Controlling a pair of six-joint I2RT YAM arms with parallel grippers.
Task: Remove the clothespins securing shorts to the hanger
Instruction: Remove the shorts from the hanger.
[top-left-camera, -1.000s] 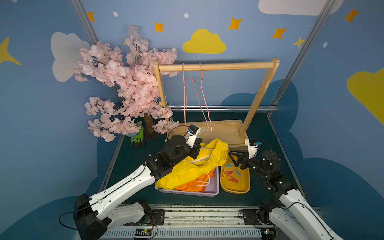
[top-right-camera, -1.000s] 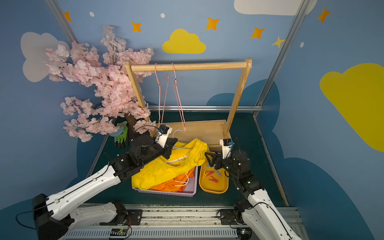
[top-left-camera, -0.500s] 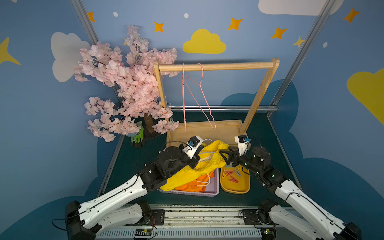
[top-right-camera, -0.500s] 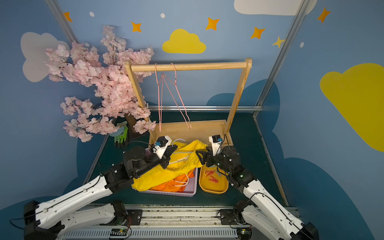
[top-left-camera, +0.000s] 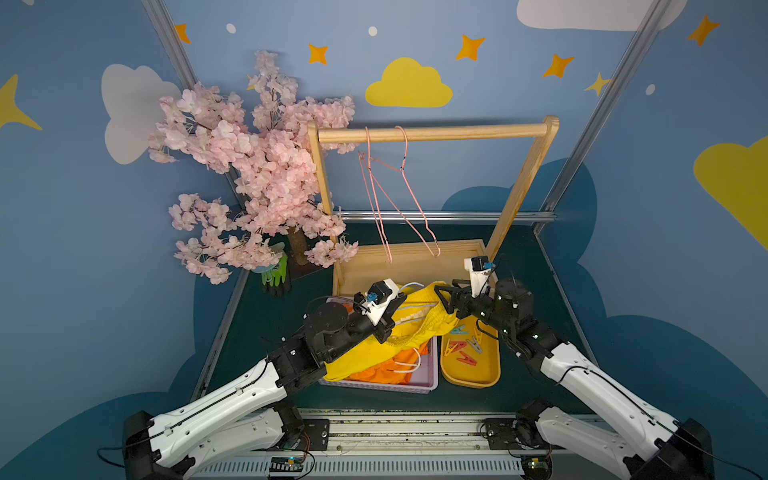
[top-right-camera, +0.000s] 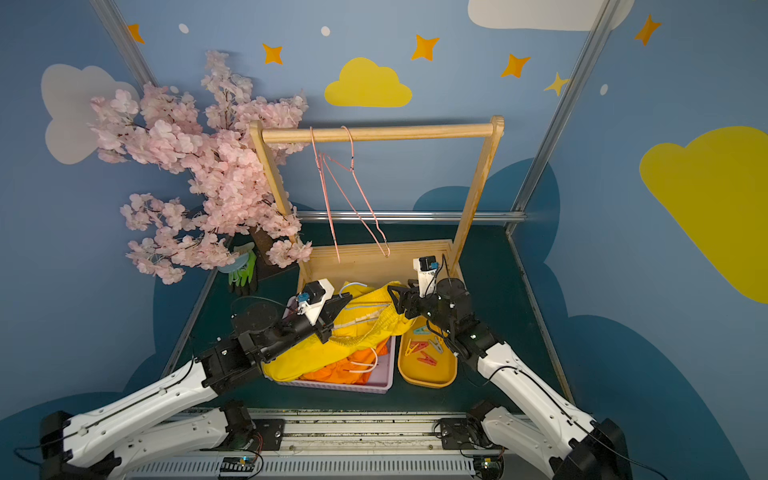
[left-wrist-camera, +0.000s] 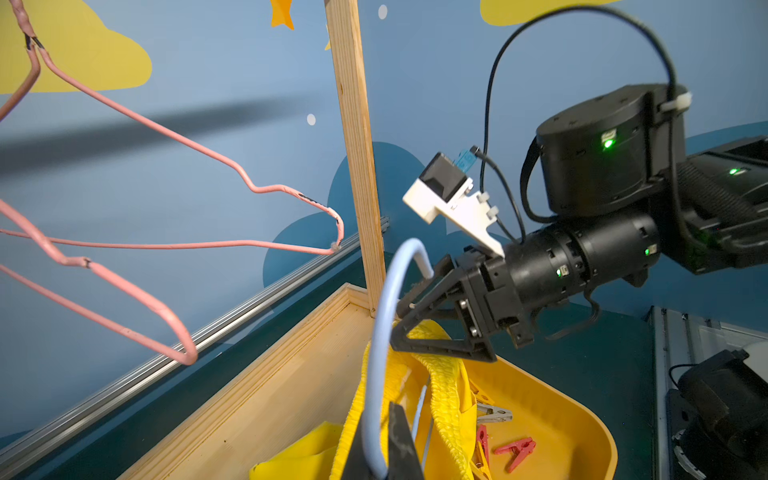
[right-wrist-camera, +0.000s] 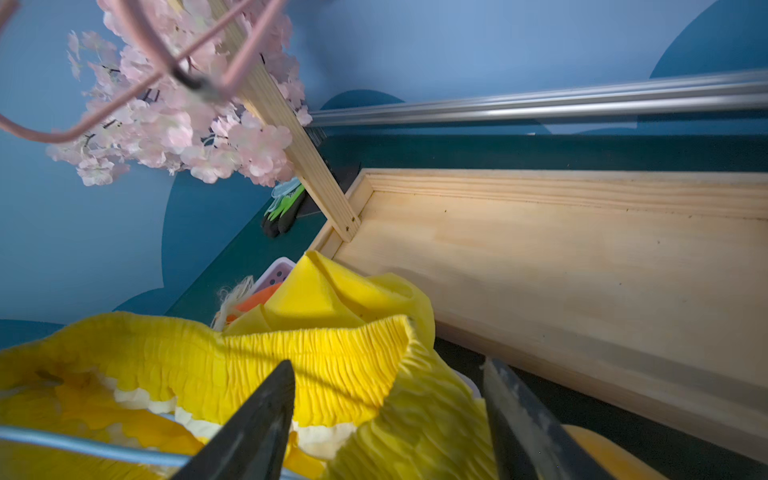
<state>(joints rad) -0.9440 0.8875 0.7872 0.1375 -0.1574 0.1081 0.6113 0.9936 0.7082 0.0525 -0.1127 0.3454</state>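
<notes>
rack (top-left-camera: 432, 133): wooden, far centre of the worktop (top-left-camera: 266, 316), pink hangers (left-wrist-camera: 189, 353) on its rail
shorts (top-left-camera: 361, 361): yellow pair over orange ones (top-left-camera: 386, 372) in the lilac basket (top-left-camera: 395, 386), near centre
tray (top-left-camera: 478, 374): yellow, just right of the basket
blue hanger (left-wrist-camera: 376, 353): hook rising from the yellow waistband
left tool (left-wrist-camera: 379, 457): clamped on the blue hanger
right tool (right-wrist-camera: 386, 365): fingers apart at the yellow waistband
clothespins (top-left-camera: 463, 353): loose in the tray

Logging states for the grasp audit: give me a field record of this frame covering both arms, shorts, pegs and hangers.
left fingers: shut on blue hanger
right fingers: open, at waistband of yellow shorts
yellow shorts: draped on blue hanger, above basket
orange shorts: in basket
clothespins: several loose in yellow tray
pink hangers: two, bare, on wooden rail
</notes>
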